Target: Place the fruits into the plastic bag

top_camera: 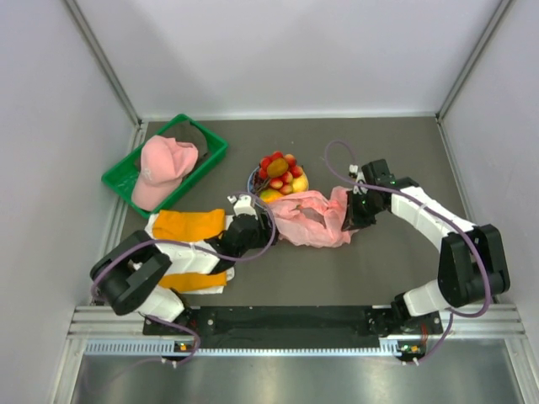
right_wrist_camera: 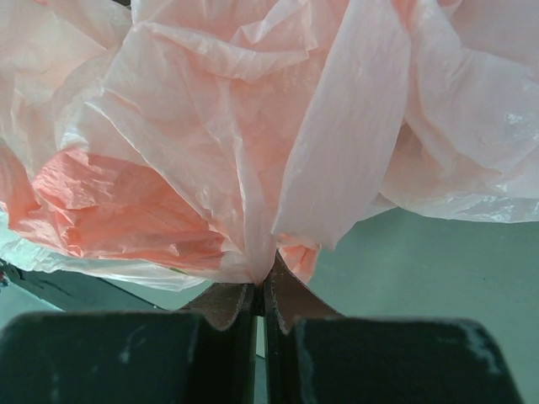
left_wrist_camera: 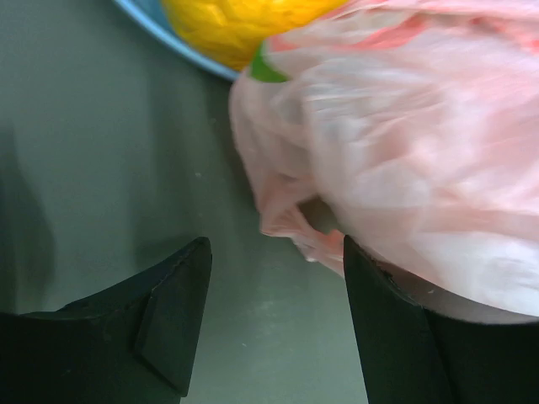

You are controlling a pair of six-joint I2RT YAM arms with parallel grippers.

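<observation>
Two grippers, both at the plastic bag (right_wrist_camera: 210,126): right gripper (right_wrist_camera: 263,290) has its fingers pressed together, clamped on a fold of bag that rises just beyond the tips. Left gripper (left_wrist_camera: 278,252) has its fingers apart, bag edge between the tips and resting on one finger (left_wrist_camera: 396,328); beyond them, fruits (top_camera: 280,175) heaped on a blue plate (left_wrist_camera: 181,50).

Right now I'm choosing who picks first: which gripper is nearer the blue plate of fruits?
Left. The left gripper, fingers open, sits just short of the plate, beside the plastic bag. The right gripper is across the bag from it, fingers shut on the bag.
</observation>
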